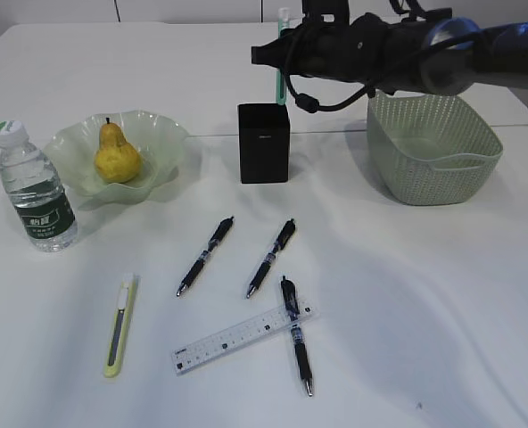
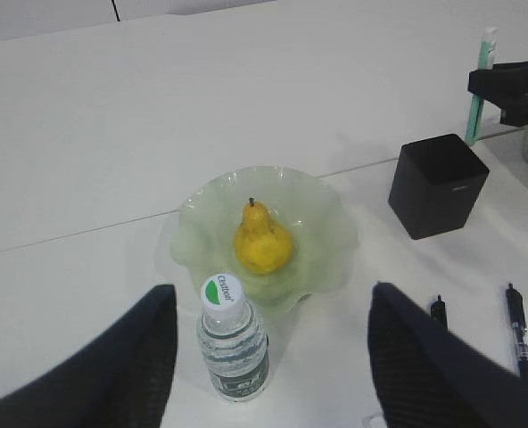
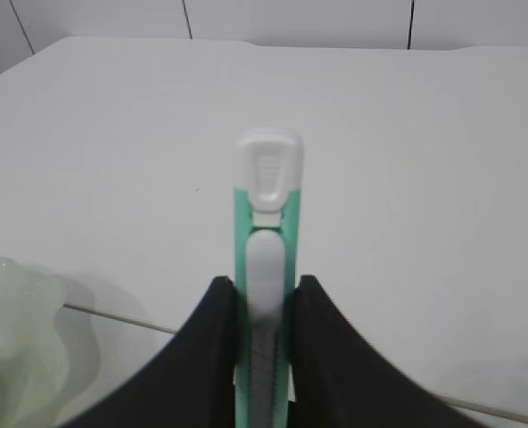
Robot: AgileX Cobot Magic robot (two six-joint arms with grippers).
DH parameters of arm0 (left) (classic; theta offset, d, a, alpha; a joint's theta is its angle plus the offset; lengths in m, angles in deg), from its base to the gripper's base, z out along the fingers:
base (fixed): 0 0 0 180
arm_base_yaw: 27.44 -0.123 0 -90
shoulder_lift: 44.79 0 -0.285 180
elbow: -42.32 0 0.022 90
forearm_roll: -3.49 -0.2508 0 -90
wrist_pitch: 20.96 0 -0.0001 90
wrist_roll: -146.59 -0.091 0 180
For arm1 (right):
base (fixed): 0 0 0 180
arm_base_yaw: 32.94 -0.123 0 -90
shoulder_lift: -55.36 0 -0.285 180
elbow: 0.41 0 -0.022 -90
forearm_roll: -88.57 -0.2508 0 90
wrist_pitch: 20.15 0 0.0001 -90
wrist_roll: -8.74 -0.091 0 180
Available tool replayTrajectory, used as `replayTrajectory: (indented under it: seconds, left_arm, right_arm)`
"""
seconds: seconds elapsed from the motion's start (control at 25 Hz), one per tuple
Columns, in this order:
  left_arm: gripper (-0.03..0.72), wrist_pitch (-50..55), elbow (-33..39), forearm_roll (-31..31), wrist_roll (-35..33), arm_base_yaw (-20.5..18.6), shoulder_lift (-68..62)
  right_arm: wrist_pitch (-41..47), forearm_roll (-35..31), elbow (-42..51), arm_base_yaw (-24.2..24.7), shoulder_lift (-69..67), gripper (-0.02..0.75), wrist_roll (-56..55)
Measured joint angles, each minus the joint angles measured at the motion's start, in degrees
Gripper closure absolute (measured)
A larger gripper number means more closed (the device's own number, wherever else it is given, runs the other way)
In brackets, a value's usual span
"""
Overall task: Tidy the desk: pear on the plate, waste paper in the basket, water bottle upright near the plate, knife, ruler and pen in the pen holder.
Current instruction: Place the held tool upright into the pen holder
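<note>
Right gripper (image 3: 264,308): jaws clamped on green knife (image 3: 266,232), upright above pen holder (image 1: 264,143).
Left gripper (image 2: 273,357): jaws apart, empty.
Risk: knife may catch the holder's rim and tip it.

Green knife (image 1: 281,86) upright over black pen holder (image 1: 264,143), pear (image 1: 116,154) plated.
</note>
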Motion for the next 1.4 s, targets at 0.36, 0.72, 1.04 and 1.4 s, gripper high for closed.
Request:
replayTrajectory:
  seconds: [0.36, 0.72, 1.04, 1.4]
  left_arm:
    - [0.214, 0.0, 0.0, 0.0, 0.0, 0.0, -1.3]
    - [0.214, 0.0, 0.0, 0.0, 0.0, 0.0, -2.0]
    - [0.214, 0.0, 0.0, 0.0, 0.0, 0.0, -2.1]
    - [0.214, -0.1, 0.0, 0.0, 0.0, 0.0, -2.1]
  right_arm:
    - [-1.7, -0.2, -3.2, -1.5, -4.5, 0.574, 0.0]
    - [-2.1, 0.6, -4.0, -1.5, -6.2, 0.573, -0.1]
    - [-0.3, 0.8, -4.0, -1.5, -6.3, 0.572, -0.2]
    - [4.5, 1.0, -4.0, -1.5, -6.4, 0.519, -0.2]
